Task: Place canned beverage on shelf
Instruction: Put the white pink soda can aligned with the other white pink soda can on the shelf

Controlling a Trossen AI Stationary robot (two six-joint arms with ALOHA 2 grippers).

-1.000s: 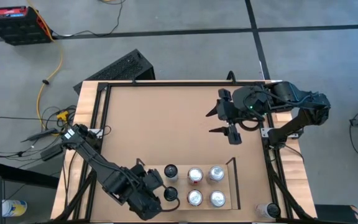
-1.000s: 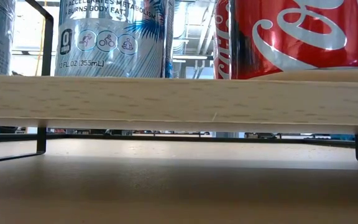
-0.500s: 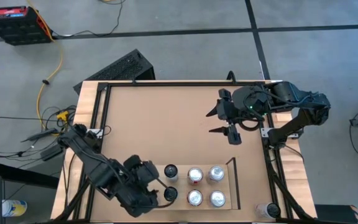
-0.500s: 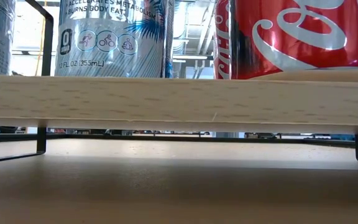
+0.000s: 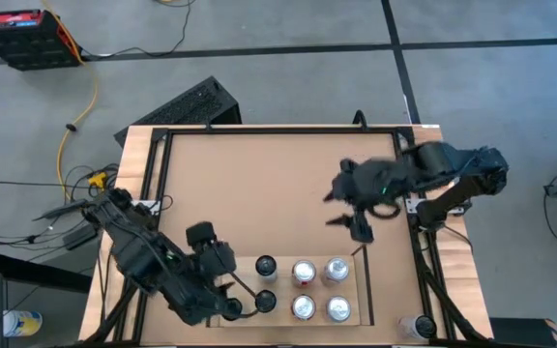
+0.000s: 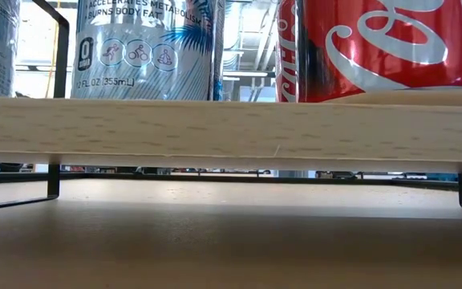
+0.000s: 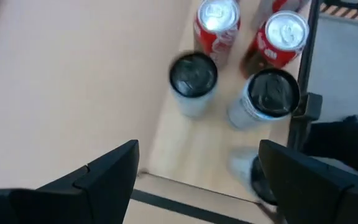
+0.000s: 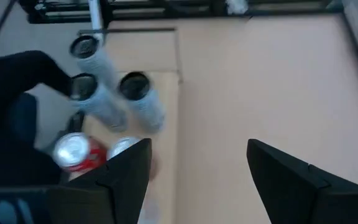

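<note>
The shelf [image 5: 284, 287], a pale board with black end rails, stands on its rails at the table's near edge. Several cans stand upright on it: dark-topped silver ones [image 7: 193, 81] at its left end and red ones [image 7: 216, 18] farther right. In the low view a silver-blue can [image 6: 147, 48] and a red can [image 6: 383, 48] show on the board [image 6: 231, 128]. My left gripper [image 5: 238, 295] hovers open above and just left of the shelf's left end. My right gripper [image 5: 341, 208] hangs open in the air above the table, beyond the shelf's right end.
One more can [image 5: 417, 329] stands at the table's near right corner, inside the black frame. The brown tabletop [image 5: 259, 184] stretches bare from the shelf toward the far edge. A black frame [image 5: 162, 174] runs around the tabletop.
My left gripper has risen and drawn back from the silver cans toward the table's left edge, rolling as it went and staying open; the cans stand where they were. My right gripper has swung a little toward the shelf and rolled, still open.
</note>
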